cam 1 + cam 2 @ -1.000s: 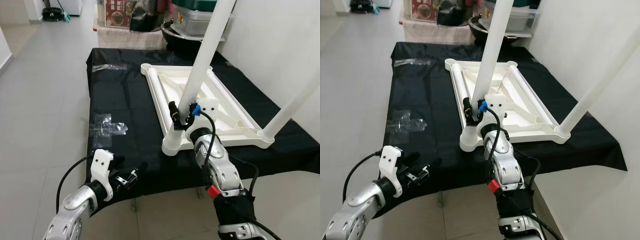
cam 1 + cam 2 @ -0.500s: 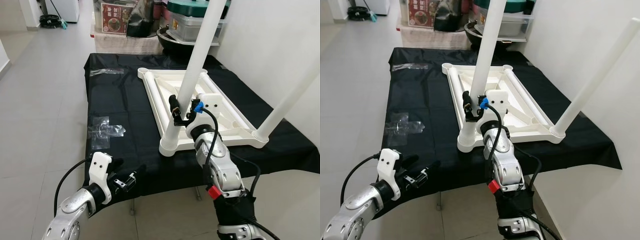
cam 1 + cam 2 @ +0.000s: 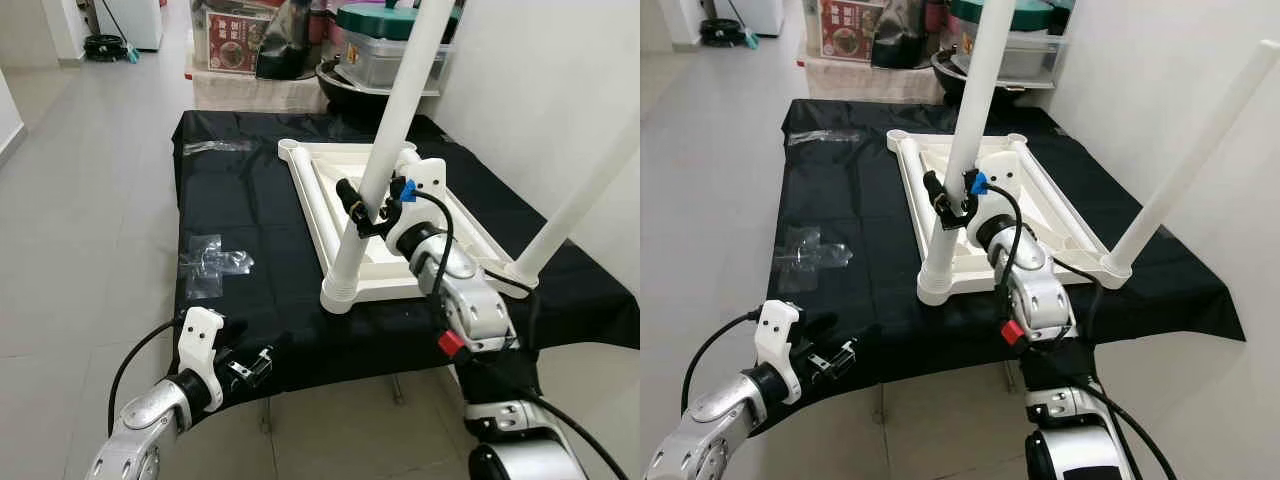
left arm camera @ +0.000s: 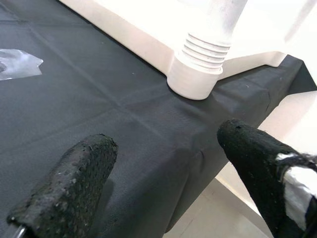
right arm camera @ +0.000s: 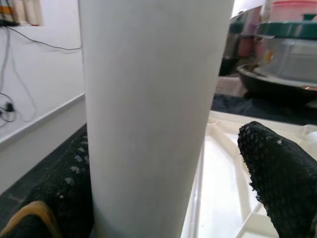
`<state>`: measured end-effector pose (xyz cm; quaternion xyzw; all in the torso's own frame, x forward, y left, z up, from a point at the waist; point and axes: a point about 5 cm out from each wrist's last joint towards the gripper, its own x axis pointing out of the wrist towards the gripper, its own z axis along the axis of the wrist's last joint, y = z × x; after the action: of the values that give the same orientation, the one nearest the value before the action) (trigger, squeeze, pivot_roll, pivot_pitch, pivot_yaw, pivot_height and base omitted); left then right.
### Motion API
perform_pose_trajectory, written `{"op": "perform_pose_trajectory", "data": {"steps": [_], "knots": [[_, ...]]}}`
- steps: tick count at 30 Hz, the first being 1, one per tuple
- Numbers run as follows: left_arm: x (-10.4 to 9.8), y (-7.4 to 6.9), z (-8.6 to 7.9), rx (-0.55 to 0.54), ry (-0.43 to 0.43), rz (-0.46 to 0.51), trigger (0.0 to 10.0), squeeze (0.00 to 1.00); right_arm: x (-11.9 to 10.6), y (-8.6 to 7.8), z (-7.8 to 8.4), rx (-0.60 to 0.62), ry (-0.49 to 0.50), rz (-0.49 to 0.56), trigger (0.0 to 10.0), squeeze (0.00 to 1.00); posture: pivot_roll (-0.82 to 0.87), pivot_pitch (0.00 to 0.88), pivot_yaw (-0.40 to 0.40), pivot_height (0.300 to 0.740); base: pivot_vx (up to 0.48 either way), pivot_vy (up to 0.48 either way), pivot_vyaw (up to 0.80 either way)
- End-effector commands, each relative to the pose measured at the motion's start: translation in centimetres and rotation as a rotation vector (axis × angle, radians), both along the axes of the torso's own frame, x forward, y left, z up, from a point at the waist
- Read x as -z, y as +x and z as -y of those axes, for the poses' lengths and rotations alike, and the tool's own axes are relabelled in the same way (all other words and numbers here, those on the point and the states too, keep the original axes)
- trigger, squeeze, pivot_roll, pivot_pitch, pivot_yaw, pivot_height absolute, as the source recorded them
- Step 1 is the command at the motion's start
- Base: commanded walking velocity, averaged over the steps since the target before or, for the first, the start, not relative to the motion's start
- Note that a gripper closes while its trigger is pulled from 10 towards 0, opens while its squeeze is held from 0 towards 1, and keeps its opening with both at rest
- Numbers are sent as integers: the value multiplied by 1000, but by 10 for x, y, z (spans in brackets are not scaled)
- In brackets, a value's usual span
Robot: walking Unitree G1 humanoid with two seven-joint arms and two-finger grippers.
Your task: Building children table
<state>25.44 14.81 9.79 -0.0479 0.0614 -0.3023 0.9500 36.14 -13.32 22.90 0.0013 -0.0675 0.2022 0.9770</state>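
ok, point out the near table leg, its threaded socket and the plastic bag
near table leg (image 3: 398, 110), left eye view, mid shaft
threaded socket (image 4: 194, 79), left wrist view, collar side
plastic bag (image 3: 208, 265), left eye view, middle
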Motion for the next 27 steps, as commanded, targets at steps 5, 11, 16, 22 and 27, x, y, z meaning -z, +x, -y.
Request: {"op": "perform_pose_trajectory", "data": {"steps": [5,11,16,22,27], "knots": [[3,-2,0,6,5,-9,10000,0,1,3,7,-82,1,-46,10000,0,36,0,-132,740,0,0,0],[3,-1,0,8,6,-9,10000,0,-7,8,11,-172,28,-37,10000,0,35,0,-132,740,0,0,0],[3,-1,0,8,5,-10,10000,0,-12,13,15,-217,19,-30,10000,0,36,0,-133,740,0,0,0],[3,-2,0,4,5,-10,10000,0,-14,16,17,-243,14,-29,10000,0,44,0,-138,740,0,0,0],[3,-2,-1,2,7,-10,10000,0,-16,16,15,-289,20,-19,10000,0,45,0,-140,740,0,0,0]]}}
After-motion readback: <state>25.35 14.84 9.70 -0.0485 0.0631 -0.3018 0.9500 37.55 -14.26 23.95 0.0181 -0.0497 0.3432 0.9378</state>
